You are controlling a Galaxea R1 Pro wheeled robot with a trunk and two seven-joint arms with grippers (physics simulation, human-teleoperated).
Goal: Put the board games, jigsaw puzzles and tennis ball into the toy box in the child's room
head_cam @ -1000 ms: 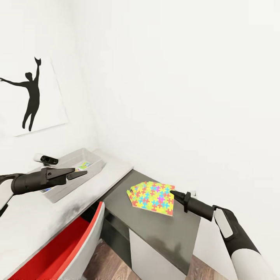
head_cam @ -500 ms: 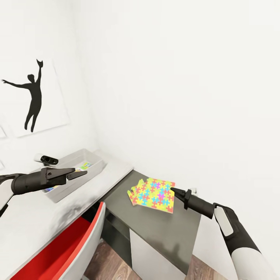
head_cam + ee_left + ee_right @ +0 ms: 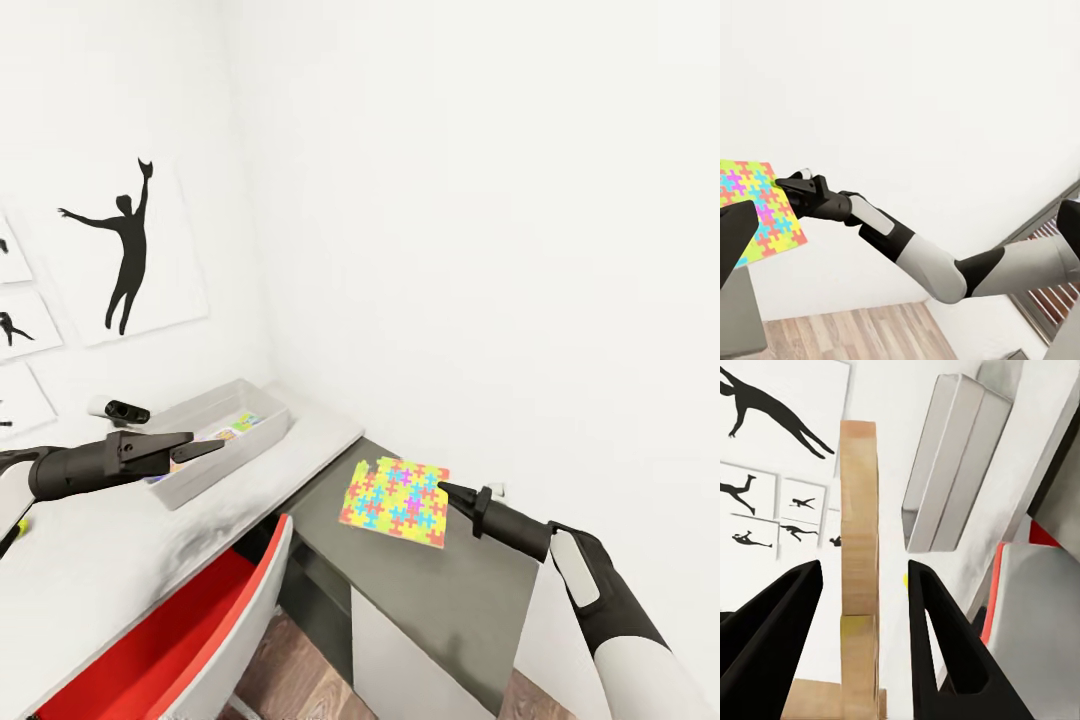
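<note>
1. Two grippers were in the head view: the left gripper point(image 3: 205, 447) hung over the pale upper part of the table point(image 3: 90, 570), and the right gripper point(image 3: 447, 492) reached over the dark lower part.
2. The right gripper's tip held the near edge of a jigsaw puzzle point(image 3: 397, 500), which was raised above the dark section. I could make out only one sheet.
3. In the right wrist view its two dark fingers point(image 3: 937, 637) stood spread with a gap between them, gripping the jigsaw puzzle, seen edge-on. The same arm's tip point(image 3: 791, 184) showed in the left wrist view against the edge of the coloured sheet point(image 3: 757, 206).
4. The left gripper's jaws stood open in the head view, with a gap between them.
5. One toy box point(image 3: 262, 438) stood just beyond the left gripper's tip, with colourful flat items lying inside it, too small to count.
6. One small black-and-white camera was mounted on the left gripper.
7. One red-and-white chair point(image 3: 200, 630) stood below, tucked beneath the table's edge.
8. Six silhouette pictures point(image 3: 125, 250) hung on the wall; no writing or label could be read anywhere.
</note>
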